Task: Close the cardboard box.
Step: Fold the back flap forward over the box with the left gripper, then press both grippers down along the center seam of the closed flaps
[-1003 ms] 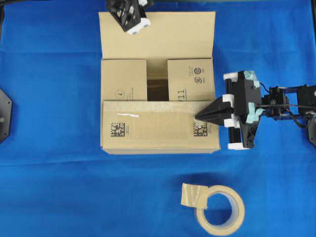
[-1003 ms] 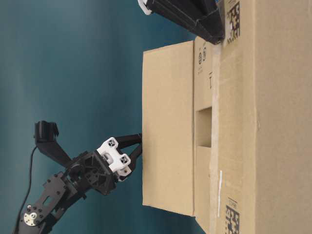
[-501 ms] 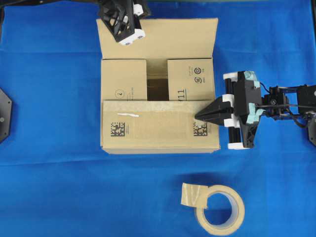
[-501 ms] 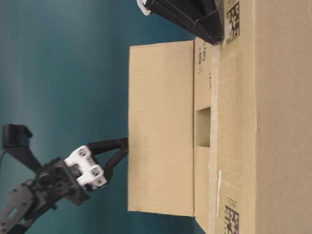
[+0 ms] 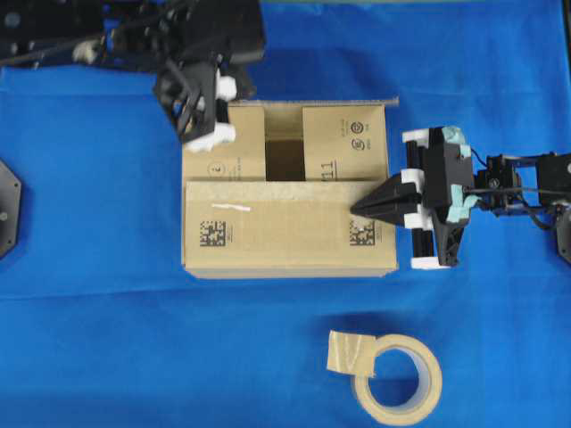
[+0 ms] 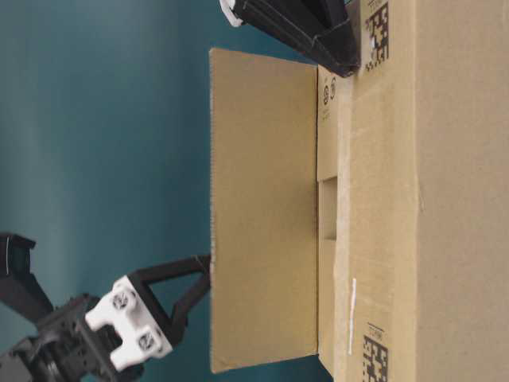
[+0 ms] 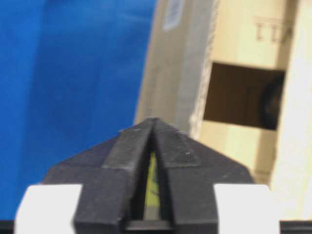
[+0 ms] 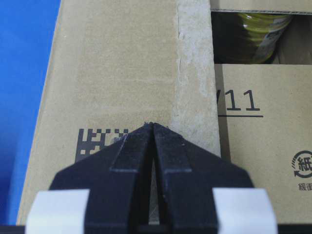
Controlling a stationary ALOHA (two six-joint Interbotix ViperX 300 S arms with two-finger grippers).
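The cardboard box [image 5: 285,232] sits mid-table on the blue cloth. Its two side flaps are folded in, and the front flap [image 8: 122,73] with the data-matrix codes lies over them. The back flap [image 6: 262,207] stands about upright, and a dark gap [image 5: 285,159] stays open between the flaps. My left gripper [image 5: 225,111] is shut, its tips [image 6: 208,267] against the outer face of the back flap near its left end. My right gripper [image 5: 357,207] is slightly open with its tips resting on the front flap's right end [image 8: 152,125].
A roll of tan packing tape [image 5: 399,379] with a loose end lies on the blue cloth [image 5: 89,312] in front of the box. A yellow-green object [image 8: 253,29] shows inside the box through the gap.
My left gripper has moved toward the box and pushed the back flap from lying open outward to standing upright. The right gripper has stayed on the front flap.
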